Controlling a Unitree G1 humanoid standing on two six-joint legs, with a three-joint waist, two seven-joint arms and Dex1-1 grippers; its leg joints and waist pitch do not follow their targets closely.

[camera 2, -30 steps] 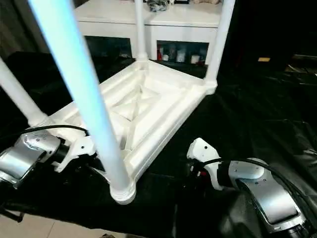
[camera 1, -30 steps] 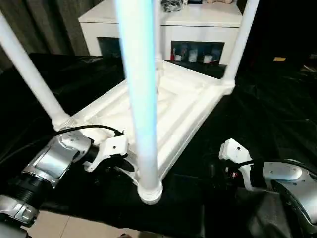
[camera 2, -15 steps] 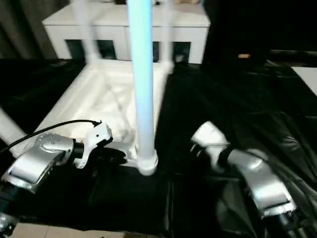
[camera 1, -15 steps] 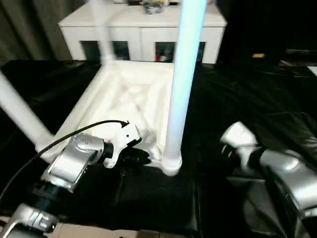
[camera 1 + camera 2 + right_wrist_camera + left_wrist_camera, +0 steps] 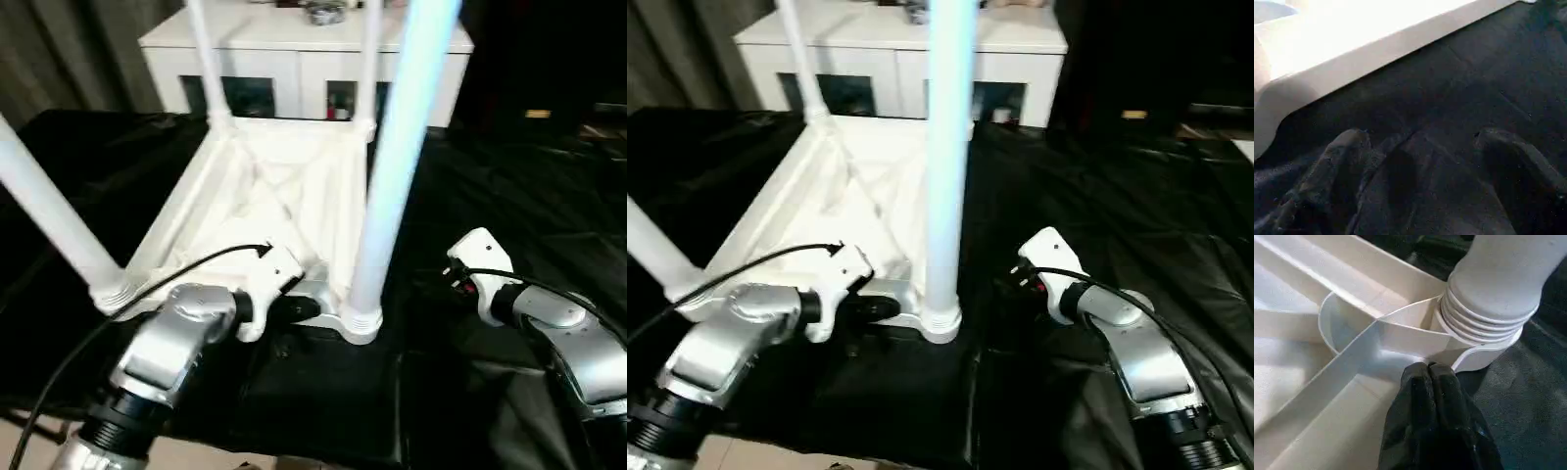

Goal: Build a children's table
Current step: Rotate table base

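The children's table lies upside down on black cloth, its white ribbed underside (image 5: 265,186) facing up. White legs stand in its corner sockets: the nearest one (image 5: 392,166), one at the near left (image 5: 49,215) and two at the back (image 5: 206,59). My left gripper (image 5: 309,308) is at the near rim, right beside the nearest leg's socket (image 5: 1484,333). Its fingers (image 5: 1415,396) are shut, tips pressed against the rim wall, with nothing seen between them. My right gripper (image 5: 1420,142) hangs open over the cloth, to the right of the tabletop's side edge (image 5: 1376,54), touching nothing.
A white cabinet (image 5: 294,39) with glass-fronted shelves stands just behind the table. Wrinkled black cloth (image 5: 509,176) covers the ground around it. Pale floor (image 5: 725,455) shows at the cloth's near edge. A black cable (image 5: 176,269) runs along my left forearm.
The table has turned on the cloth. My left gripper's fingers have closed at the rim by the nearest socket. The right gripper stays open over the cloth.
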